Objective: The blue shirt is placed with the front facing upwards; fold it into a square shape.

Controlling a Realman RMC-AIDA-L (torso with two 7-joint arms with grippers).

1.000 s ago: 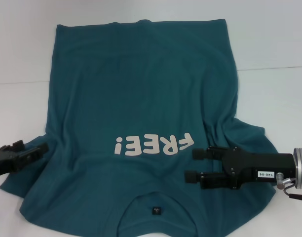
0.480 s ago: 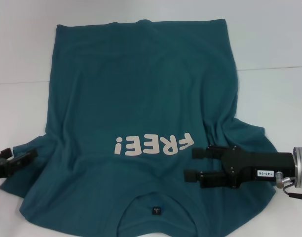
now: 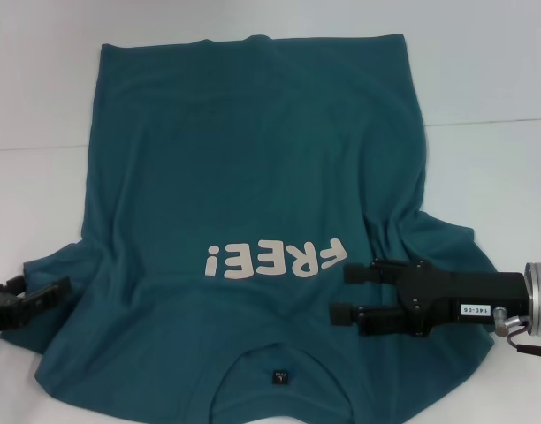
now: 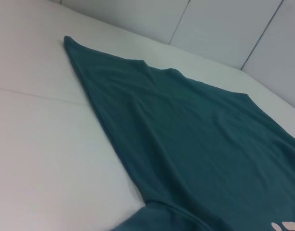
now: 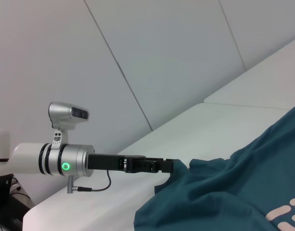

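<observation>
The blue shirt [image 3: 253,159] lies spread face up on the white table, collar label [image 3: 278,377] nearest me and the pale "FREE!" lettering [image 3: 275,258] reading upside down. My left gripper [image 3: 45,284] is open, low at the outer edge of the left sleeve. From the right wrist view the left gripper [image 5: 164,166] hovers just above the rumpled sleeve edge of the shirt [image 5: 234,192]. Over the wrinkled right sleeve and shoulder my right gripper [image 3: 341,291] hovers open, its fingers pointing toward the lettering. The left wrist view looks along the shirt [image 4: 195,144] to its far hem.
The white table [image 3: 41,88] has a seam [image 3: 491,121] running across it under the shirt. White wall panels [image 4: 224,29] rise behind the far edge. Bare table surface lies on both sides of the shirt.
My left gripper has slid back toward me and slightly outward along the left sleeve edge. The right gripper and the shirt have not moved.
</observation>
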